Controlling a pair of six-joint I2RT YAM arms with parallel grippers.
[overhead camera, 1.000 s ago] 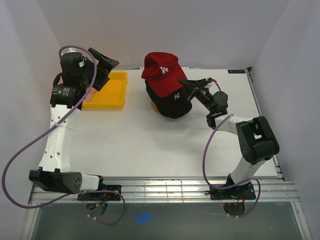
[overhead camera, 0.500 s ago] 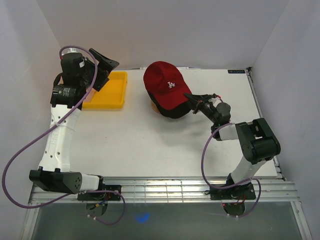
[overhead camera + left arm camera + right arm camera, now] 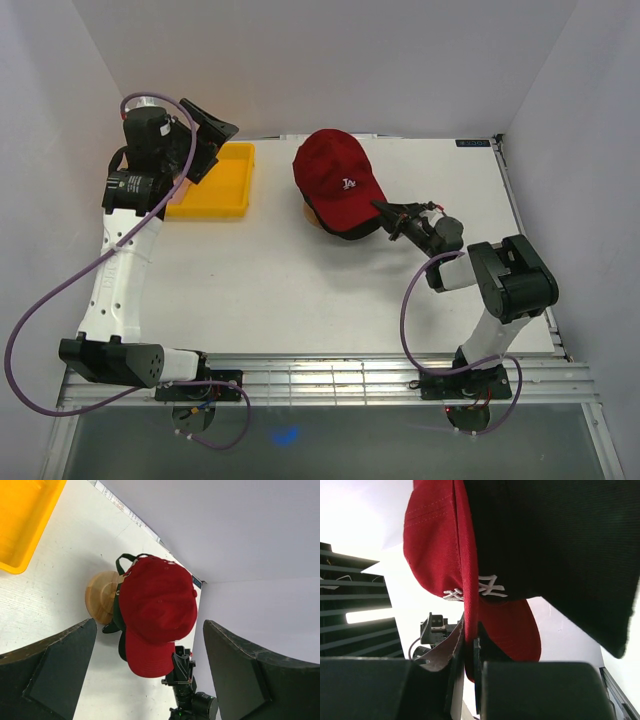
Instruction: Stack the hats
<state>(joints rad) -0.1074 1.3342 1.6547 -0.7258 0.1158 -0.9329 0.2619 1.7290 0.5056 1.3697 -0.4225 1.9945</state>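
Observation:
A red cap (image 3: 335, 180) with a white logo lies on top of a black cap (image 3: 345, 228) and a dark green one (image 3: 118, 611), all on a wooden mushroom-shaped stand (image 3: 101, 595) at the table's back centre. My right gripper (image 3: 385, 215) is shut on the red cap's brim (image 3: 472, 625), low over the table. In the right wrist view the black cap (image 3: 555, 545) fills the upper right. My left gripper (image 3: 205, 125) is open and empty, raised high over the yellow tray. No pink cap is in view.
A yellow plastic tray (image 3: 235, 195) sits at the back left, and it shows in the left wrist view (image 3: 22, 525). White walls close in the table at the back and both sides.
My right gripper has lowered the red cap from a tilted hold down over the black cap. The gripper moved nearer and lower. The left arm has not moved.

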